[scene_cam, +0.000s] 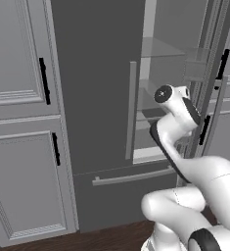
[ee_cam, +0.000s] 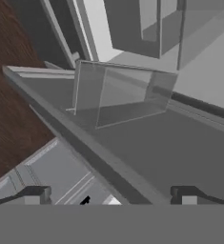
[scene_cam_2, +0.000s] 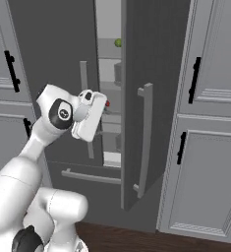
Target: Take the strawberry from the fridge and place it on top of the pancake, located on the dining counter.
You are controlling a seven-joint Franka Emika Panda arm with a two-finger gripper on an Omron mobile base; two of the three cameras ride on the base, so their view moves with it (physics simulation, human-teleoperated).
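At the far left, panelled grey cabinets (scene_cam: 18, 122) with black handles (scene_cam: 44, 81) are flanking the fridge (scene_cam: 97, 98), whose left door is standing shut with its long bar handle (scene_cam: 131, 110) running down the inner edge. To the right of that door the compartment is showing pale grey walls and glass shelves (scene_cam: 165, 49), because the right-hand door (scene_cam_2: 154, 98) is swung out toward the robot.

In the gap between the doors the white arm is reaching in, its hand sitting at the mouth of the opening. The gripper (ee_cam: 111, 195) is holding nothing, its two dark tips standing wide apart at the bottom of the hand view and looking across the inside of the open door at a clear door bin (ee_cam: 120, 97).

Just past the hand in the right base view, a tiny red speck, probably the strawberry (scene_cam_2: 107, 104), is peeking out on a middle shelf; a small green fruit (scene_cam_2: 118, 43) is sitting on a higher shelf.

The strawberry is likely to be light, soft and easily bruised, and far smaller than the jaws, so a gentle pinch across its widest part, centred between the tips, looks safest to stop it from rolling away.
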